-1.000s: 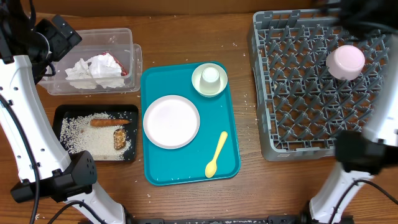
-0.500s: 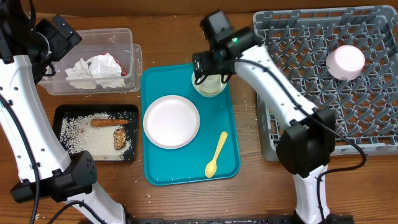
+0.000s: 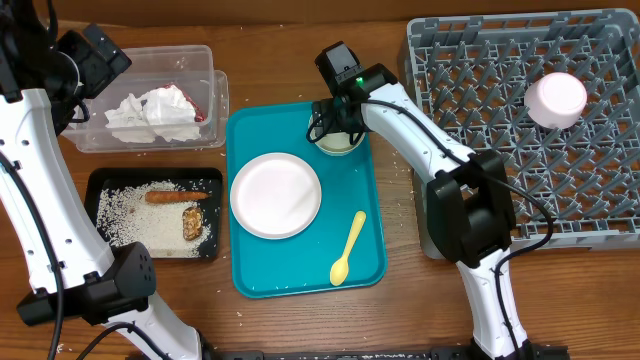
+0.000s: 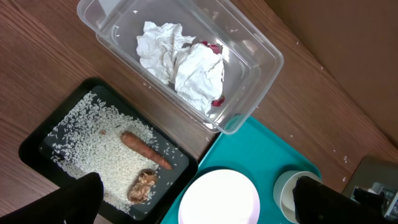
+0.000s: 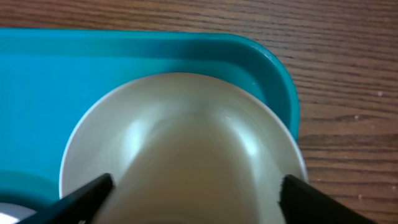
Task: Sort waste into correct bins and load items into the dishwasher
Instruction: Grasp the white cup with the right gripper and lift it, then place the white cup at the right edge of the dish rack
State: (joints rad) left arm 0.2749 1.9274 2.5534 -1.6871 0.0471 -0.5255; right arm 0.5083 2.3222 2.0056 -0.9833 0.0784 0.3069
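My right gripper (image 3: 333, 122) is open and low over the teal tray, its fingers (image 5: 199, 196) either side of the small white cup (image 5: 199, 162) that stands in a whitish bowl (image 3: 340, 143). The round plate (image 3: 275, 195) and yellow spoon (image 3: 347, 250) lie on the same tray. Another bowl (image 3: 556, 98) sits upside down in the grey rack (image 3: 480, 150). The clear tub (image 3: 215, 85) holds napkins (image 4: 186, 65) and a red wrapper (image 4: 213, 48). The black tray (image 3: 95, 185) holds rice (image 4: 99, 155), a carrot stick (image 4: 144, 149) and a brown chunk (image 4: 142, 185). My left gripper (image 4: 199, 208) is open and empty, high above the bins.
The teal tray (image 3: 300, 270) lies between the bins on the left and the rack on the right. Rice crumbs are scattered on the wooden table (image 3: 395, 160) between tray and rack. My right arm (image 3: 430, 140) spans from the rack's front corner to the tray.
My right arm has swung from the rack on the right to the bowl on the teal tray and come down around the cup. The left arm has not moved.
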